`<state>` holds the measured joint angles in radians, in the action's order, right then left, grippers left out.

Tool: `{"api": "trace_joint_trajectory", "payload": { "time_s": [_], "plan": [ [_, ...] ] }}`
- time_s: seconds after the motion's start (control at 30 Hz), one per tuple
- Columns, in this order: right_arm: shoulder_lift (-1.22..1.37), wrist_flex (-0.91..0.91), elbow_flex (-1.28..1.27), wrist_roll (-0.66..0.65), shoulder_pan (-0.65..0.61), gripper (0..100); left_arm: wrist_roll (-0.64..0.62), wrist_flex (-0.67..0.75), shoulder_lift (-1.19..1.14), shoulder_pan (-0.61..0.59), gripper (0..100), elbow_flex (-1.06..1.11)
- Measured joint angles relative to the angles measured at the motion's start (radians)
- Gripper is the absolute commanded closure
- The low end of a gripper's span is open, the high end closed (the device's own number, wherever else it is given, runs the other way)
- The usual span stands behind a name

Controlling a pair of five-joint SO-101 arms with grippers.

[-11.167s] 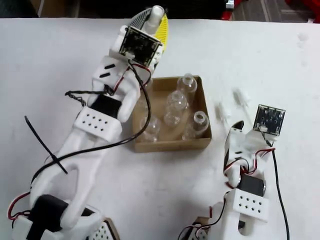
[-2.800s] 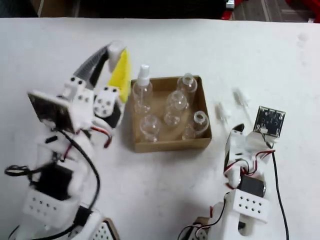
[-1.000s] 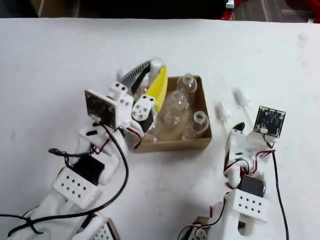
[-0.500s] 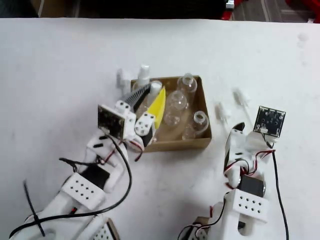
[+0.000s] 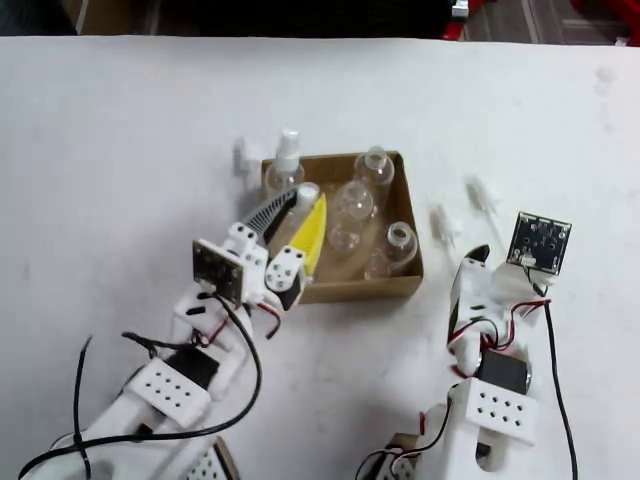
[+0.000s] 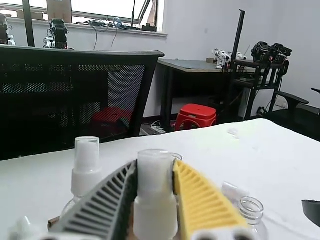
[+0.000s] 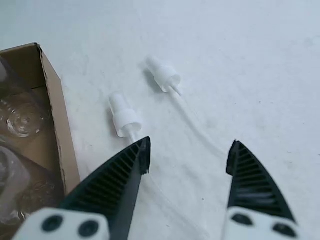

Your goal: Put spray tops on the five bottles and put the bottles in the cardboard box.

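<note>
Spray top (image 6: pixel 154 172), white, is clenched between the grey and yellow fingers of your left gripper (image 5: pixel 305 197). It stands upright, long axis vertical, nozzle end up. In the high view it hangs over the near-left part of the cardboard box (image 5: pixel 345 288). The fingers hide whatever lies beneath, so you cannot tell whether a bottle neck sits directly under it. Your next move looks like a straight descent, if that neck lines up.

Just beyond the held top, in the far-left corner of the box, stands a capped bottle (image 5: pixel 286 168). Three open bottles (image 5: pixel 353 205) stand upright toward the box's right side, necks up.

Your right gripper (image 7: pixel 189 146) is spread wide and grasps nothing, low over the table to the right of the box. Two loose spray tops (image 7: pixel 122 117) lie on their sides just ahead of it. Their heads point away from the fingers and their thin tubes trail back toward them. The right arm is clearly nearer to these two.
</note>
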<state>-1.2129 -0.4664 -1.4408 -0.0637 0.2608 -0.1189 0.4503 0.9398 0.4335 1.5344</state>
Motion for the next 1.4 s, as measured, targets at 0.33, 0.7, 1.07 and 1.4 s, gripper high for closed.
{"api": "trace_joint_trajectory", "payload": {
  "time_s": [0.33,0.7,1.07,1.4],
  "plan": [
    [0.0,0.0,0.0,0.0,0.0,77.2,-0.005,0.0,0.005,0.0,89,0.0],
    [0.0,0.0,0.0,0.0,0.0,77.2,-0.044,-0.483,0.522,-0.034,89,-0.025],
    [0.002,0.0,-0.006,0.0,0.0,77.2,-0.115,-0.799,0.698,-0.316,85,-0.196],
    [0.0,0.0,-0.021,0.0,-0.002,77.2,0.063,-0.902,0.694,-0.568,82,-0.213]
  ]
}}
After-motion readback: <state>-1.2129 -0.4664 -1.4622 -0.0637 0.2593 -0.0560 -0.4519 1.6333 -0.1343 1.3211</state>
